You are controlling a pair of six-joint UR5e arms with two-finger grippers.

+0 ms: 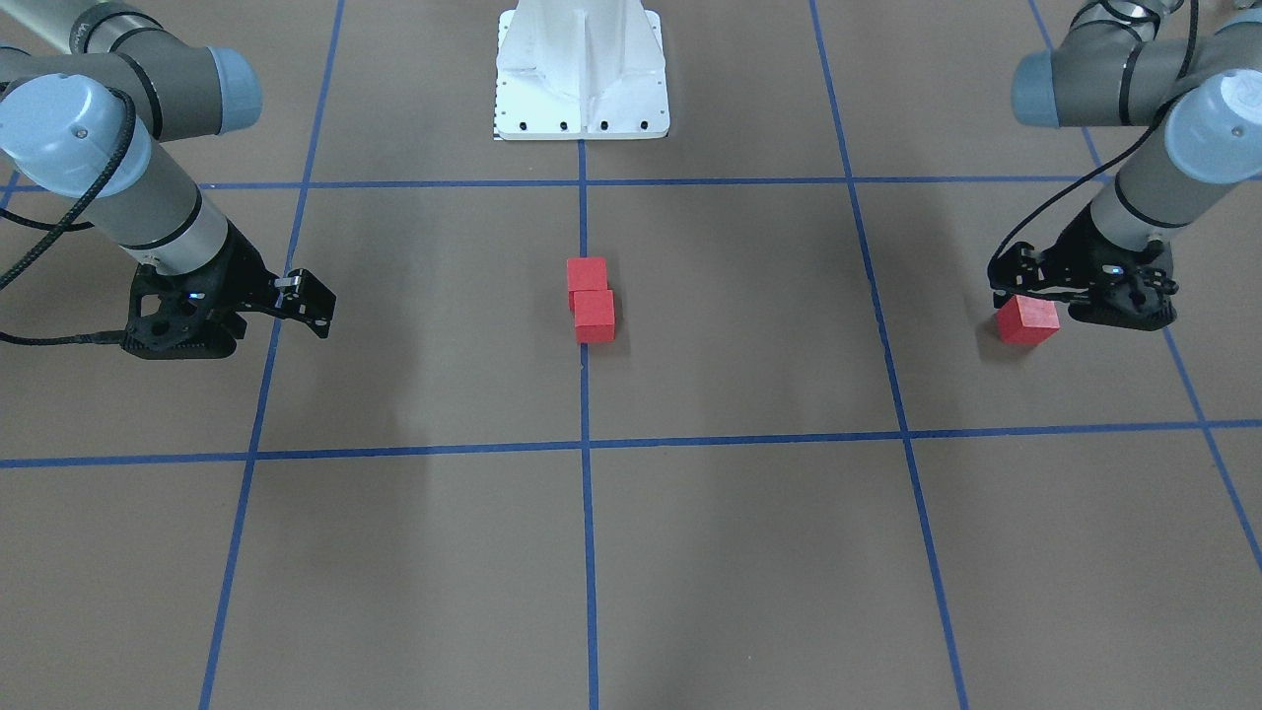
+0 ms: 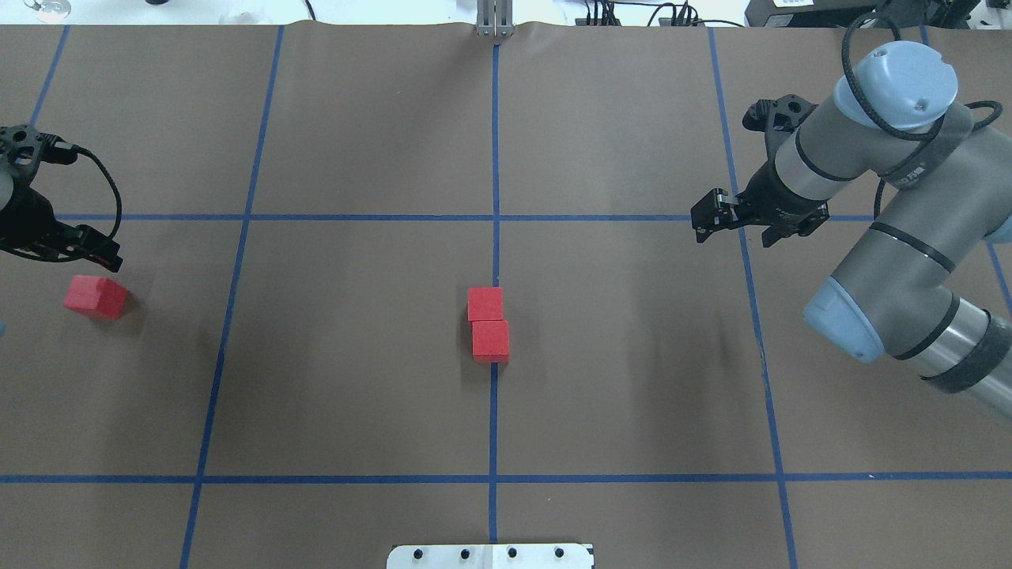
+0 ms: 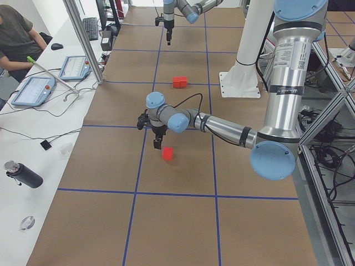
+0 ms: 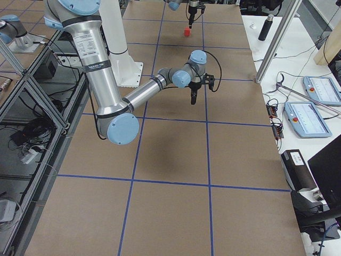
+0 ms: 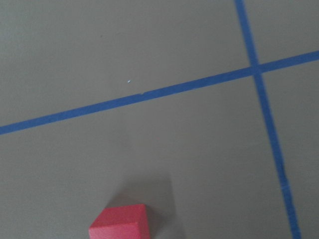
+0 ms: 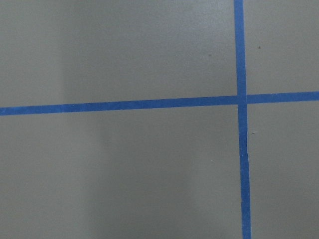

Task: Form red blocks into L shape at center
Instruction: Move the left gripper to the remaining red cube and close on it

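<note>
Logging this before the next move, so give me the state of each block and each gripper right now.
Centre red blocks: two, touching, in a row.
Lone red block: on the table, far left, not gripped.
Left gripper: empty, jaws beside lone red block, open.
Right gripper: empty, over bare table, jaws open.

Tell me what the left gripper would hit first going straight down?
Probably the lone red block, which sits just under the left gripper; depth is unclear, so it might meet bare table beside it.
</note>
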